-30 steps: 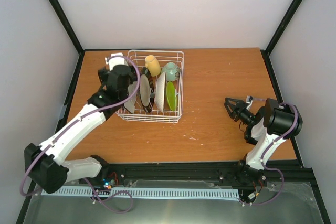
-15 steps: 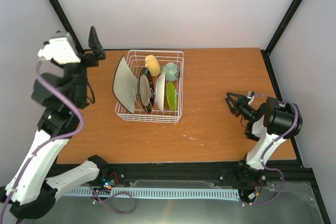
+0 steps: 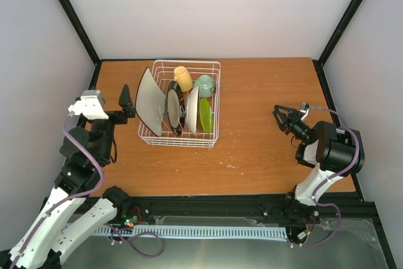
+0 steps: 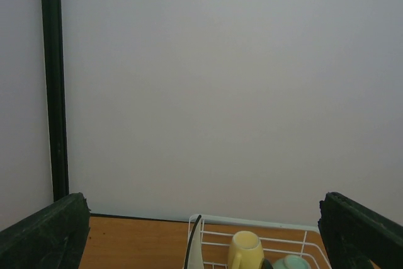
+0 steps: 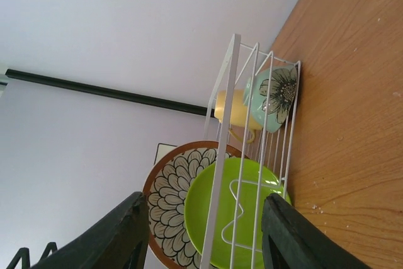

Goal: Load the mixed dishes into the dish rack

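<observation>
The white wire dish rack [image 3: 211,133] stands at the table's back centre. It holds a yellow-tan mug [image 3: 183,78], a pale grey-green cup [image 3: 204,84], a lime-green plate [image 3: 205,115], a white plate [image 3: 192,108] and a cream plate with a dark patterned rim [image 3: 173,110]. A large pale plate with a thin dark edge [image 3: 149,102] leans at the rack's left side. My left gripper [image 3: 126,100] is open and empty, just left of that plate. My right gripper [image 3: 286,118] is open and empty, well right of the rack. The right wrist view shows the lime-green plate [image 5: 245,218] and the patterned plate [image 5: 173,187] through the rack wires [image 5: 227,111].
The left wrist view looks over the rack's far rim [image 4: 252,223] at the back wall, with the mug [image 4: 245,250] below. Black frame posts [image 3: 69,14] stand at the back corners. Bare wood table [image 3: 264,86] lies between the rack and my right gripper.
My left arm has drawn back from over the rack and swung up and left. The large pale plate now leans in the rack's left side. My right gripper shifted slightly.
</observation>
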